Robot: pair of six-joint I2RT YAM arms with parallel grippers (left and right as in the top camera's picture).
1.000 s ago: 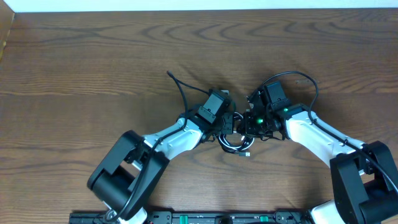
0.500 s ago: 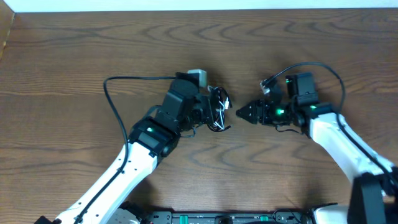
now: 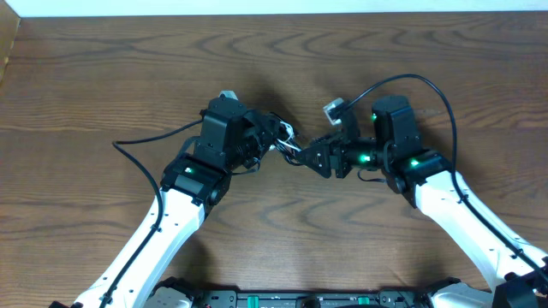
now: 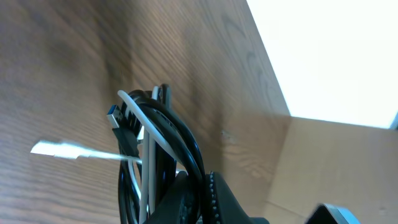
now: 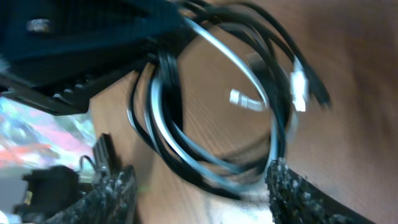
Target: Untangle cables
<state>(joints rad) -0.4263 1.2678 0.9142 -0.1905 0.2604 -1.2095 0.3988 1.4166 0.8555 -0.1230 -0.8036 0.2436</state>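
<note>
The left hand (image 3: 274,140) pinches the looped white and black cables (image 4: 163,134); the right hand (image 5: 202,190), spread wide, faces the loop.

- Soft, even light from above covers the brown wood-grain table (image 3: 103,77) in the overhead view, and the grain reads sharp from edge to edge.
- Faint, diffuse shadows lie on the wood just beside the white-and-black left arm (image 3: 171,214) and the white-and-black right arm (image 3: 454,205). Small green lights (image 3: 374,115) glow on the right arm.
- In the left wrist view the upper right corner burns out to plain white. The looped black and white cords (image 4: 155,149) sit close to the lens, the black strands almost in silhouette, against soft, streaky wood.
- In the right wrist view blur smears the cords and pale glare runs along the strands. The right gripper's textured black pads (image 5: 289,193) are soft at the lower edge.
</note>
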